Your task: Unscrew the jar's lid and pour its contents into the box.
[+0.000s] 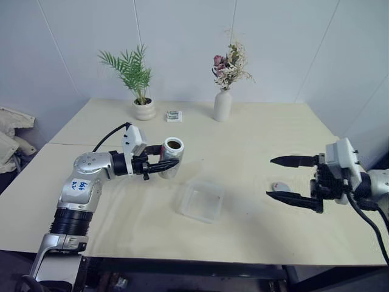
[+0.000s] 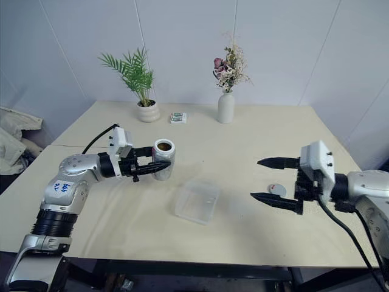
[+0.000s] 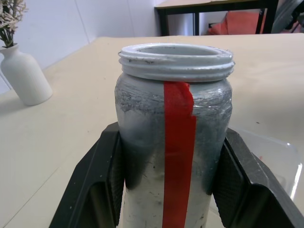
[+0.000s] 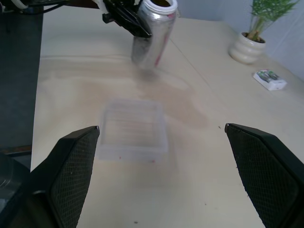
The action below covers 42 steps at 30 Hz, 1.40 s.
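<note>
The jar [image 1: 172,157] stands upright with its mouth uncovered, left of and behind the box [image 1: 200,202]. My left gripper [image 1: 171,165] is shut on it, one black finger [image 3: 102,175] on each side. A red tape stripe runs down the silvery jar [image 3: 175,128]. Something dark brown, the contents [image 2: 162,146], shows inside the mouth. The lid [image 1: 281,186], round and pale with a reddish mark, lies flat on the table at the right. My right gripper [image 1: 269,177] hovers open over the lid and holds nothing. The clear box [image 4: 133,130] sits at mid-table.
At the back of the table [image 1: 255,140] stand a white plant pot [image 1: 144,109] with a green plant, a tiny striped carton [image 1: 174,115] and a white flower vase [image 1: 222,106]. White walls close the far side.
</note>
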Motion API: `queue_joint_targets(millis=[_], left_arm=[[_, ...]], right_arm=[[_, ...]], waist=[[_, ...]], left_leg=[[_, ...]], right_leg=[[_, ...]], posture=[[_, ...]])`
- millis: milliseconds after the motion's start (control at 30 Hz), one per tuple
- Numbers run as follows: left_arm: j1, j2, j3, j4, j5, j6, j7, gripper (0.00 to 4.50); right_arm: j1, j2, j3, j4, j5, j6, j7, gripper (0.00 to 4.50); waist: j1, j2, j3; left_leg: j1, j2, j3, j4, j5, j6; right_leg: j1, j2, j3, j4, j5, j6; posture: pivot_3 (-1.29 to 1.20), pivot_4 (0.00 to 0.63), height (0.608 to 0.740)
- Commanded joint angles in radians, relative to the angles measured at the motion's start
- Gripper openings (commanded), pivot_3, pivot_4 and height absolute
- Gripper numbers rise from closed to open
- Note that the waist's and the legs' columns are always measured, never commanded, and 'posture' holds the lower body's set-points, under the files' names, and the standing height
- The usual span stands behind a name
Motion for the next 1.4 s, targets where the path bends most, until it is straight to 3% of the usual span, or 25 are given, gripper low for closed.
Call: queue_joint_targets(millis=[33,200,400,600,767,867,900,1067,1233,1300,1400], left_arm=[[-0.012,0.022,0.016,0.015,0.002,-0.048,-0.04,2.05],[-0.048,-0.018,-0.007,0.057,0.045,-0.141,-0.027,2.05],[-0.127,-0.085,-0.066,0.17,0.268,-0.551,0.124,2.05],[-0.329,-0.033,-0.19,0.374,0.709,-1.072,0.463,2.05],[-0.444,0.038,-0.291,0.371,1.172,-1.41,0.88,2.05],[-0.467,0.108,-0.442,0.233,1.593,-1.39,1.356,2.05],[-0.482,0.115,-0.503,0.235,1.678,-1.374,1.441,2.05],[-0.56,0.12,-0.706,0.264,1.922,-1.24,1.774,2.05],[-0.608,0.095,-0.787,0.335,1.942,-1.188,1.735,2.05],[-0.619,0.119,-0.8,0.321,1.937,-1.195,1.798,2.05],[-0.637,0.134,-0.8,0.369,1.916,-1.181,1.712,2.05]], right_arm=[[0.053,-0.023,-0.133,-0.024,0.008,-0.019,-0.004,4.47],[0.079,0.028,-0.102,-0.071,0.022,-0.013,-0.066,4.47],[0.082,0.094,-0.063,-0.098,0.033,-0.003,-0.137,4.47],[0.079,0.137,-0.037,-0.091,0.035,-0.009,-0.185,4.47],[0.068,0.164,-0.025,-0.074,0.019,-0.026,-0.213,4.47],[0.036,0.195,-0.007,-0.055,0.016,-0.035,-0.248,4.47],[0.025,0.203,-0.001,-0.047,0.015,-0.038,-0.256,4.47],[-0.019,0.239,0.031,-0.022,0.005,-0.057,-0.288,4.47],[-0.031,0.287,0.058,-0.012,-0.011,-0.089,-0.308,4.47],[-0.041,0.297,0.064,0.0,-0.013,-0.097,-0.316,4.47],[-0.07,0.311,0.081,0.028,-0.024,-0.115,-0.32,4.47]], waist=[[-0.001,0.0,0.0],[-0.004,0.0,0.0],[0.0,-0.001,0.0],[-0.001,-0.002,0.001],[-0.002,-0.001,0.001],[-0.003,-0.002,0.001],[-0.002,-0.002,0.001],[0.0,-0.002,0.001],[-0.002,-0.003,0.001],[-0.005,-0.003,0.001],[-0.004,-0.003,0.001]], left_leg=[[0.0,0.0,0.0,0.0,0.0,0.0],[0.001,0.0,0.001,0.002,0.0,0.0],[0.001,0.0,0.001,0.006,0.001,0.0],[0.001,-0.001,0.001,0.008,0.0,0.002],[0.001,-0.001,0.002,0.007,-0.002,0.004],[0.001,-0.002,0.002,0.007,-0.003,0.004],[0.001,-0.002,0.002,0.008,-0.004,0.004],[0.0,-0.003,0.002,0.009,-0.004,0.005],[-0.001,-0.003,0.002,0.01,-0.005,0.006],[-0.001,-0.003,0.002,0.01,-0.005,0.006],[-0.001,-0.003,0.002,0.01,-0.005,0.006]], right_leg=[[0.0,0.0,0.0,0.0,0.0,0.0],[0.0,0.0,0.0,0.001,0.0,0.0],[0.004,0.0,0.0,0.0,0.001,0.001],[0.006,-0.001,0.001,-0.003,0.003,0.003],[0.007,-0.001,0.001,-0.005,0.004,0.006],[0.007,-0.002,0.001,-0.006,0.004,0.007],[0.007,-0.002,0.001,-0.006,0.004,0.008],[0.007,-0.002,0.001,-0.005,0.004,0.009],[0.007,-0.002,0.001,-0.005,0.004,0.01],[0.007,-0.002,0.001,-0.005,0.004,0.01],[0.007,-0.002,0.001,-0.005,0.004,0.01]], posture=[[0.0,0.15,0.74],[0.0,0.15,0.74],[0.0,0.15,0.74],[0.0,0.15,0.74],[0.0,0.15,0.74],[0.0,0.15,0.74],[0.0,0.15,0.74],[0.0,0.15,0.74],[0.0,0.15,0.74],[0.0,0.15,0.74],[0.0,0.15,0.74]])
